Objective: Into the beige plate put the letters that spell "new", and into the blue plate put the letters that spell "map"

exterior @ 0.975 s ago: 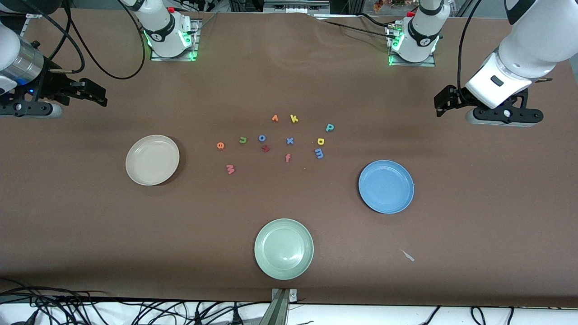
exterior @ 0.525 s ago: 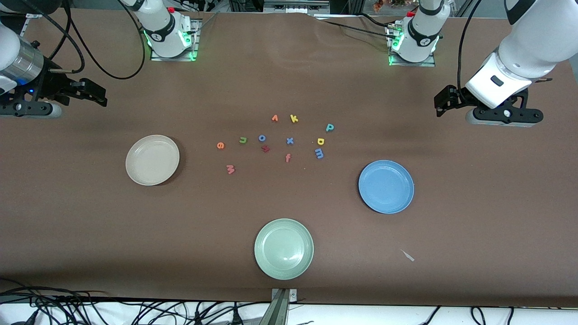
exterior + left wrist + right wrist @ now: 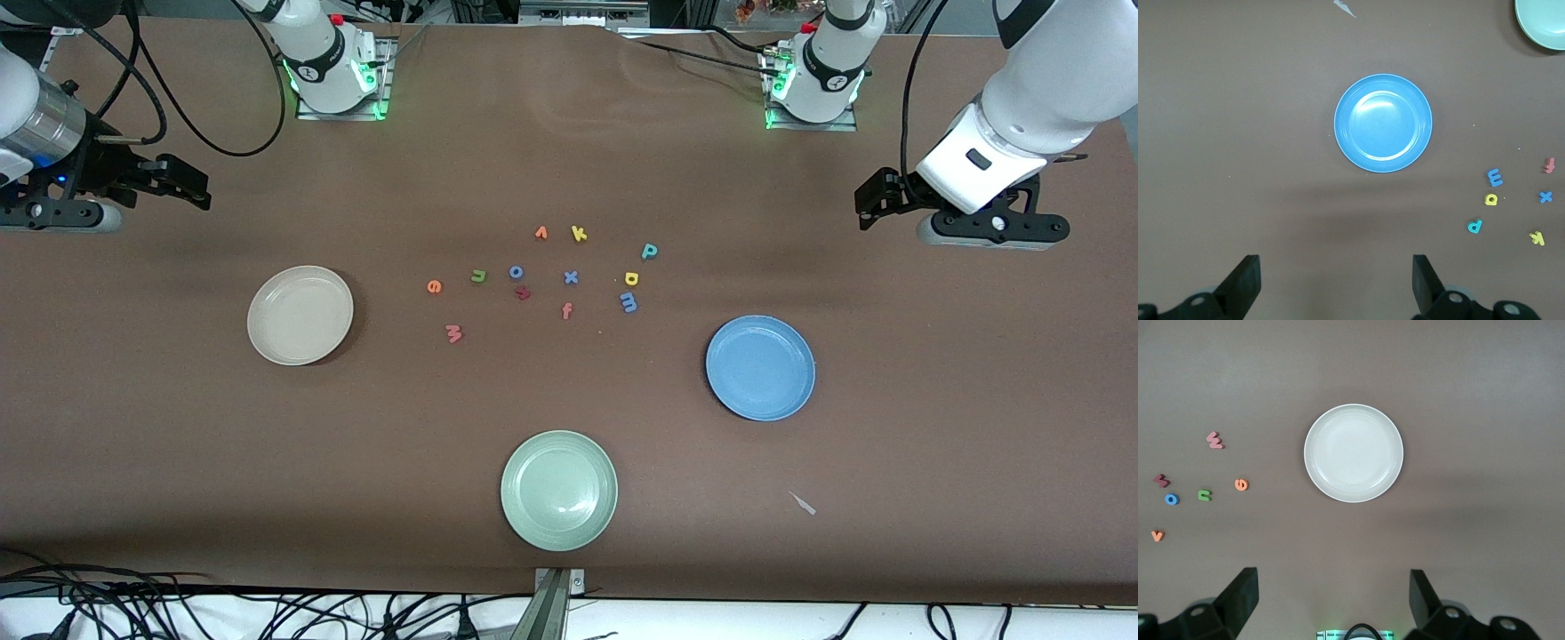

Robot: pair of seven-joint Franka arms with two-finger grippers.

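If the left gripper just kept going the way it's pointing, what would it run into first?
Probably bare table. The left gripper points down with jaws open; the blue plate lies ahead of that spot, though depth is unclear.

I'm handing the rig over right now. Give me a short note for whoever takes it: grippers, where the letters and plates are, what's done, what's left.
Left gripper: open, empty, waiting above the table at its own end.
Right gripper: open, empty, waiting above its own end.
Beige plate and blue plate: both empty.
All letters lie loose mid-table: green n, orange e, pinkish-red w; blue m, yellow a, teal p.
Done: nothing.
Left: n, e, w to beige; m, a, p to blue.
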